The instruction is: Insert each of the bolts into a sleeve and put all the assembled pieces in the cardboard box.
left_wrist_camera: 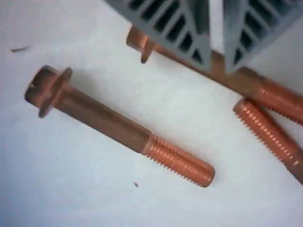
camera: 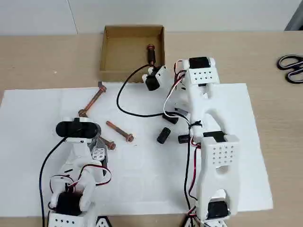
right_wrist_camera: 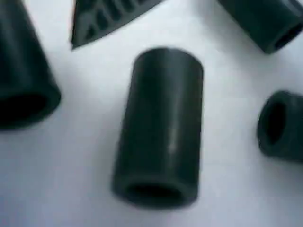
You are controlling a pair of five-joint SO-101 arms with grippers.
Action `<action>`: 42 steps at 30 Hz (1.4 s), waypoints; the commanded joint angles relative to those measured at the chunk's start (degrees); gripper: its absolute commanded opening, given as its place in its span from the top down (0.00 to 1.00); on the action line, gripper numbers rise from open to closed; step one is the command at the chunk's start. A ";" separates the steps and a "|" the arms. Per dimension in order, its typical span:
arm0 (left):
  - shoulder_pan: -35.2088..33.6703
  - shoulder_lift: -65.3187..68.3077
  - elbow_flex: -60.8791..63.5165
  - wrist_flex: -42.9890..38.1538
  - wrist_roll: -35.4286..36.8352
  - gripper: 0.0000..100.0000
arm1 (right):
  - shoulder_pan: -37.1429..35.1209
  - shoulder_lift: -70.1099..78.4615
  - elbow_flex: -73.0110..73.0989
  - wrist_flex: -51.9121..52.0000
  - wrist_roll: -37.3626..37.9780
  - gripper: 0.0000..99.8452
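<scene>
Four black sleeves (right_wrist_camera: 161,127) lie loose on the white paper (camera: 142,184) close below the right gripper (right_wrist_camera: 111,16), whose opening cannot be told. Four bolts (left_wrist_camera: 118,127) lie bare at 9 o'clock of them; the left gripper (left_wrist_camera: 218,59), jaws nearly together, hangs over one. Only one assembled piece (camera: 151,53) rests in the cardboard box (camera: 111,52) at 12 o'clock, so most of the job appears left.
</scene>
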 commanded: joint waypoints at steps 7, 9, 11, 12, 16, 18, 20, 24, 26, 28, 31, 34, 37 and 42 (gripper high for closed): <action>-0.18 -0.53 -0.22 -1.32 -0.09 0.99 | -0.75 3.91 -0.62 -3.12 0.26 0.91; -0.18 -0.53 -0.22 -1.32 -0.09 0.99 | -0.75 5.05 -0.62 -2.95 0.18 0.93; -0.18 -0.53 -0.22 -1.32 -0.09 0.99 | -0.75 5.93 -0.62 -2.68 0.18 0.96; -0.18 -0.53 -0.22 -1.32 -0.09 0.99 | -0.66 6.20 -0.62 -2.59 0.09 0.98; -0.18 -0.53 -0.22 -1.32 -0.09 0.99 | -0.48 5.67 -0.62 -2.51 -2.37 0.99; -0.18 -0.53 -0.22 -1.32 -0.09 0.99 | -0.48 4.09 -0.70 -1.89 -4.04 0.99; -0.18 -0.53 -0.22 -1.32 -0.09 0.99 | -0.66 1.54 -0.70 -0.48 -6.42 0.99; -0.18 -0.53 -0.22 -1.32 -0.09 0.99 | -0.66 -4.44 -0.70 1.36 -15.91 0.99; -0.18 -0.53 -0.22 -1.32 -0.09 0.99 | -0.66 -7.34 -0.70 2.77 -21.27 0.99; -0.18 -0.53 -0.22 -1.32 -0.09 0.99 | -0.75 -9.98 -0.70 4.79 -26.20 0.99; -0.18 -0.53 -0.22 -1.32 -0.09 0.99 | -0.66 -13.41 -0.62 6.37 -33.67 0.99; -0.18 -0.53 -0.22 -1.32 -0.09 0.99 | -0.13 -17.63 -0.35 6.90 -41.67 1.00; -0.18 -0.53 -0.22 -1.41 -0.09 0.99 | 0.04 -22.81 -0.26 7.08 -48.09 1.00; 0.35 -0.53 -0.22 -1.49 -0.09 0.99 | 0.22 -31.52 2.02 7.25 -56.18 1.00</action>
